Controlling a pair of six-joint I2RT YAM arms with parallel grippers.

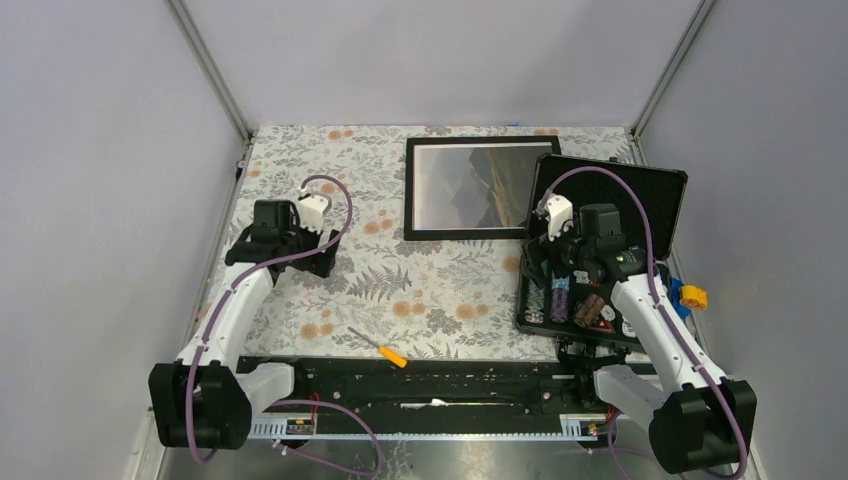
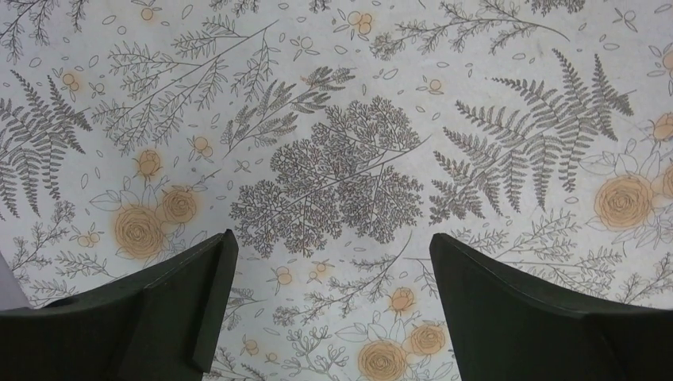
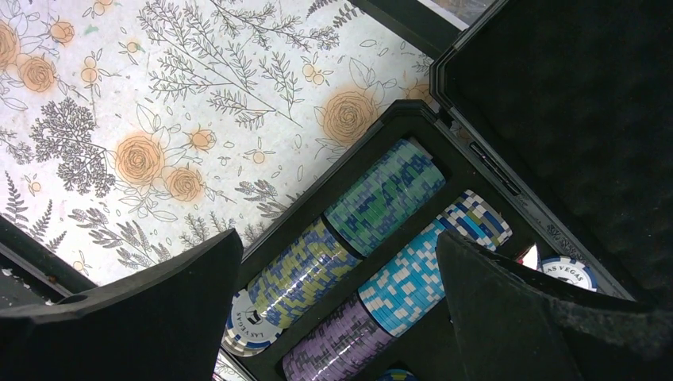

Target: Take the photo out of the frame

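Grey walls (image 1: pixel 90 150) enclose the floral-clothed desk (image 1: pixel 400 280). At its far edge lies the frame (image 1: pixel 409 190), photo (image 1: pixel 470 185) inside; a black case (image 1: pixel 640 190) at the right edge holds poker chips (image 3: pixel 385 194). The left gripper (image 2: pixel 333 254) and right gripper (image 3: pixel 337 254) gape, empty.

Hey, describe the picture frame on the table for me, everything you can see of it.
The frame is a thin black rectangle lying flat and face up at the far middle of the flowered tablecloth. Its front looks glossy, with pale glare on the left. Inside it sits the photo of grey mountains under cloud. An open chip case covers the frame's near right corner with its lid; whether they touch cannot be told.
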